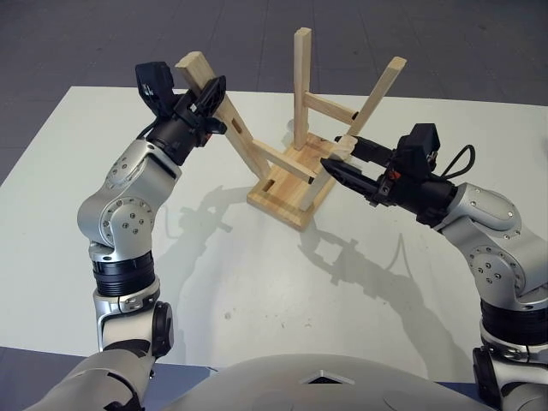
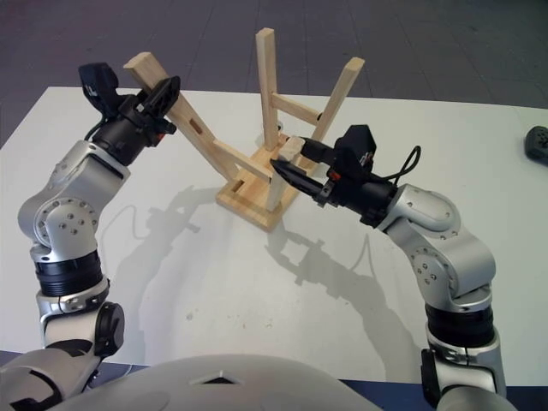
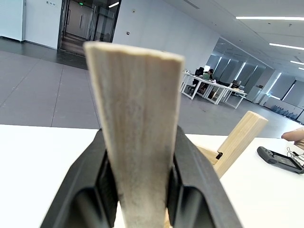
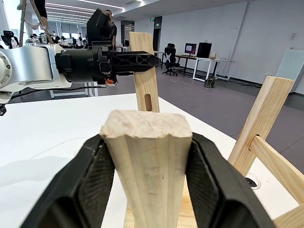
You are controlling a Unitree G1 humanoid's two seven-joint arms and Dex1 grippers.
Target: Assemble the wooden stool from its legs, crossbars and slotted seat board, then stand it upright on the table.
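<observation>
Left eye view showed the stool (image 1: 282,201) upside down on the white table (image 1: 257,291), seat board lowest and tilted, legs pointing up; the left gripper (image 1: 210,92) pinched the outer leg (image 1: 248,141) near its free end; the right gripper (image 1: 347,164) pinched the near leg (image 1: 321,184); left wrist view had the outer leg clamped between both fingers (image 3: 90,190); right wrist view had the near leg's end squeezed between the pads (image 4: 95,180).

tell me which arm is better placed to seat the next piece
Left, likely: the right gripper holds the near leg by its top end, steadying, while the left gripper clamps the leaning leg at its far end, to seat it.
</observation>
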